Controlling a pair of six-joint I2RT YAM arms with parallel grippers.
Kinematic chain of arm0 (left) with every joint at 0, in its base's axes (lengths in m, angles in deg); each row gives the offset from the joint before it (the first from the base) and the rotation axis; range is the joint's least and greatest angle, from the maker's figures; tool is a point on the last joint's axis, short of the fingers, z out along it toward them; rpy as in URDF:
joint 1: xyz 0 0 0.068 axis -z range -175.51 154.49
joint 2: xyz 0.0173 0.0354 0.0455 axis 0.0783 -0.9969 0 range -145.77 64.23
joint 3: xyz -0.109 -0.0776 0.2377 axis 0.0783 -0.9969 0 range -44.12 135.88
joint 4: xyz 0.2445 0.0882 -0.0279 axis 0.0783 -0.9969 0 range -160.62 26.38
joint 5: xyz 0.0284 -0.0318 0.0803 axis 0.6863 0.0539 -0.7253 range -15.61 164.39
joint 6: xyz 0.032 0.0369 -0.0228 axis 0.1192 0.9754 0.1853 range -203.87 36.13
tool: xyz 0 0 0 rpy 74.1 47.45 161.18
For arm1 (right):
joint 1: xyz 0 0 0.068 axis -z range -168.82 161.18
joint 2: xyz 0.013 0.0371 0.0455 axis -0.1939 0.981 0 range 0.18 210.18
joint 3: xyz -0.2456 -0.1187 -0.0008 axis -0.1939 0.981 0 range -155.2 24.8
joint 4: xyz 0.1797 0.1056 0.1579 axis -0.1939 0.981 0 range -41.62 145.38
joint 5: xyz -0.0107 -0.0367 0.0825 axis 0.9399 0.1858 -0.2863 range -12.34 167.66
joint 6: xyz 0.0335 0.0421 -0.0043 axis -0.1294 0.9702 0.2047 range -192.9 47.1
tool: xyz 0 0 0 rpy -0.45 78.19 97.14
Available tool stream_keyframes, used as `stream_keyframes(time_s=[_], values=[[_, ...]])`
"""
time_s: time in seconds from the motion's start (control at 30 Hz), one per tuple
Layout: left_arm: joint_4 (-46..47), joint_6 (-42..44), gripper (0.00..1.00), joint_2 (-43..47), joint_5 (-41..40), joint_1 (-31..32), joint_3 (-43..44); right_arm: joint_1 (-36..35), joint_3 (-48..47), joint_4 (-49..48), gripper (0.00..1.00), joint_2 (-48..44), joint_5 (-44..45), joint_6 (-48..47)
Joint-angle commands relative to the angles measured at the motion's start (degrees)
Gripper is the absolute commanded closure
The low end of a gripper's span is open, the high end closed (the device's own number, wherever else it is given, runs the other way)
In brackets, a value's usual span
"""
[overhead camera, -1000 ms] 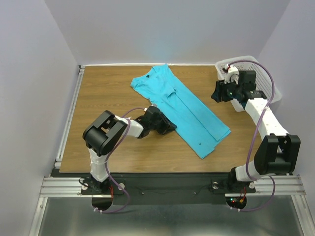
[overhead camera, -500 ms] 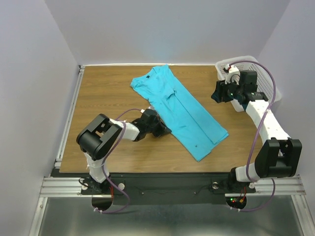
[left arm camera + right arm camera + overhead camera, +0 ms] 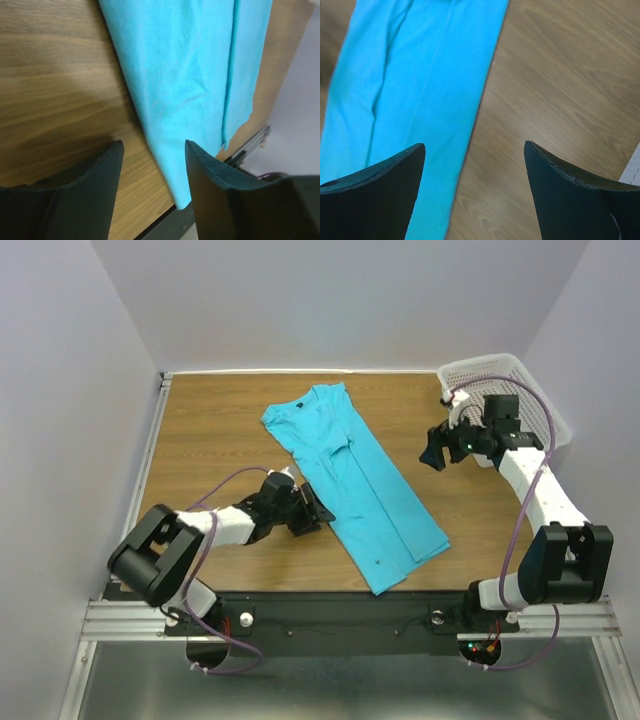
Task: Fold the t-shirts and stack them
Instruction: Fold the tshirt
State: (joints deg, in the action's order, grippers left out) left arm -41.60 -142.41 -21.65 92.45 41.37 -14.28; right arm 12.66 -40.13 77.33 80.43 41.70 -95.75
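One turquoise t-shirt [image 3: 345, 485] lies flat on the wooden table [image 3: 210, 430]. It is folded lengthwise into a long narrow band that runs diagonally from its round neck at the far end to its hem near the front edge. A fold edge runs down its length, soft wrinkles cross the middle, and a small dark mark sits at the neck. The left gripper [image 3: 312, 515] is low at the band's left edge, fingers parted, clamping nothing. The right gripper [image 3: 430, 452] hovers over bare wood right of the shirt, jaws spread wide and empty, near the white basket [image 3: 505, 375].
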Motion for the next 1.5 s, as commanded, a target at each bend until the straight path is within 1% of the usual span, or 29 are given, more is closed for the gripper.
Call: stream_keyframes(time_s=[0.0, 0.1, 0.13, 0.17, 0.2, 0.23, 0.27, 0.33, 0.37, 0.4, 0.43, 0.47, 0.5, 0.53, 0.57, 0.67, 0.7, 0.73, 0.77, 0.8, 0.83, 0.9, 0.93, 1.0, 1.07, 1.13, 1.17, 1.2, 1.47], values=[[-9.69, 10.28, 0.24, 10.45, -0.49, -0.15, -0.05, 0.37, 1.81, 12.78, 0.14, -2.90, -7.18, -27.02], [-16.89, 17.04, 0.15, 23.35, -4.60, -0.32, 1.70, 0.37, 5.58, 17.97, 0.10, -5.89, -7.63, -41.97], [-18.40, 18.63, 0.15, 25.92, -5.92, -0.32, 2.23, 0.37, 6.21, 19.46, 0.10, -6.59, -7.72, -46.01], [-19.72, 22.03, 0.14, 28.47, -7.68, -0.58, 3.28, 0.37, 6.65, 23.65, 0.09, -6.77, -7.72, -53.45], [-20.26, 23.81, 0.14, 31.19, -8.65, -0.58, 3.29, 0.37, 6.83, 26.13, 0.09, -6.25, -7.72, -57.18], [-20.09, 25.65, 0.12, 36.61, -10.75, -0.58, 3.46, 0.37, 7.27, 28.51, 0.09, -5.98, -7.54, -60.78], [-19.74, 27.59, 0.10, 39.36, -11.64, -0.67, 3.29, 0.37, 7.62, 32.62, 0.09, -5.81, -7.37, -67.26], [-17.46, 33.56, 0.02, 46.12, -12.61, -0.67, 2.85, 0.37, 8.67, 35.64, 0.09, -6.24, -7.01, -72.40], [-16.58, 34.89, 0.02, 47.99, -12.79, -0.76, 2.41, 0.37, 9.55, 36.78, 0.09, -6.59, -6.75, -74.95], [-15.61, 36.12, 0.02, 49.57, -12.01, -0.76, 1.54, 0.37, 10.77, 39.14, 0.09, -7.29, -5.97, -79.58], [-13.26, 39.70, 0.01, 50.98, -10.70, -0.85, 1.10, 0.37, 11.48, 40.21, 0.09, -7.39, -5.52, -81.63], [-12.27, 41.30, 0.01, 52.30, -6.24, -0.85, 0.66, 0.37, 12.53, 42.40, 0.09, -7.47, -4.91, -83.56], [-10.79, 42.97, 0.02, 52.23, -3.33, -0.85, 0.39, 0.37, 13.24, 43.20, 0.09, -7.47, -4.64, -86.37], [-10.34, 45.77, 0.02, 50.66, 3.23, -0.76, 0.30, 0.37, 13.86, 43.82, 0.09, -7.47, -4.38, -87.53], [-9.81, 46.41, 0.02, 49.42, 6.25, -0.76, 0.21, 0.37, 14.47, 44.43, 0.09, -7.47, -4.03, -88.67], [-6.04, 47.82, 0.05, 44.34, 13.03, 1.34, -1.10, 0.37, 16.93, 45.14, 0.09, -7.39, -2.18, -91.67], [-3.07, 47.91, 0.05, 43.62, 13.05, 4.83, -2.24, 0.37, 17.55, 45.23, 0.09, -7.30, -2.35, -92.11], [-1.47, 48.17, 0.05, 42.22, 11.83, 6.87, -2.77, 0.37, 17.99, 45.67, 0.10, -6.69, -2.35, -92.89], [-0.06, 49.04, 0.05, 41.34, 10.86, 12.37, -3.56, 0.37, 18.25, 46.19, 0.10, -6.42, -2.09, -94.03], [1.08, 49.83, 0.05, 40.11, 9.72, 12.42, -3.65, 0.37, 18.52, 46.28, 0.11, -6.07, -2.00, -94.39], [1.96, 50.89, 0.05, 38.88, 8.14, 18.17, -3.65, 0.37, 18.78, 46.46, 0.12, -5.63, -1.83, -94.83], [2.06, 53.52, 0.05, 34.92, 3.48, 23.04, -3.04, 0.37, 19.83, 46.20, 0.13, -4.49, -0.52, -96.23], [2.67, 53.62, 0.05, 32.74, -0.01, 27.41, -3.04, 0.37, 20.62, 45.67, 0.15, -4.14, 0.01, -96.33], [3.38, 54.32, 0.05, 30.96, -3.72, 31.04, -2.95, 0.37, 21.24, 43.05, 0.17, -3.52, 1.07, -94.85], [4.26, 54.50, 0.06, 28.59, -9.52, 35.07, -3.04, 0.37, 21.33, 41.46, 0.18, -2.73, 1.34, -93.96], [5.31, 54.50, 0.08, 25.09, -14.60, 37.46, -2.34, 0.37, 21.07, 40.22, 0.20, -1.33, 1.51, -93.34], [5.40, 54.59, 0.08, 23.59, -16.38, 40.00, -1.81, 0.46, 21.33, 39.35, 0.21, -0.89, 1.95, -93.51], [5.40, 55.02, 0.09, 22.18, -17.53, 40.89, -1.29, 0.37, 21.68, 38.56, 0.22, -0.62, 2.13, -93.43], [5.93, 57.75, 0.13, 7.33, -24.83, 44.06, 4.25, 0.37, 23.88, 33.19, 0.29, 0.87, 2.92, -89.92]])
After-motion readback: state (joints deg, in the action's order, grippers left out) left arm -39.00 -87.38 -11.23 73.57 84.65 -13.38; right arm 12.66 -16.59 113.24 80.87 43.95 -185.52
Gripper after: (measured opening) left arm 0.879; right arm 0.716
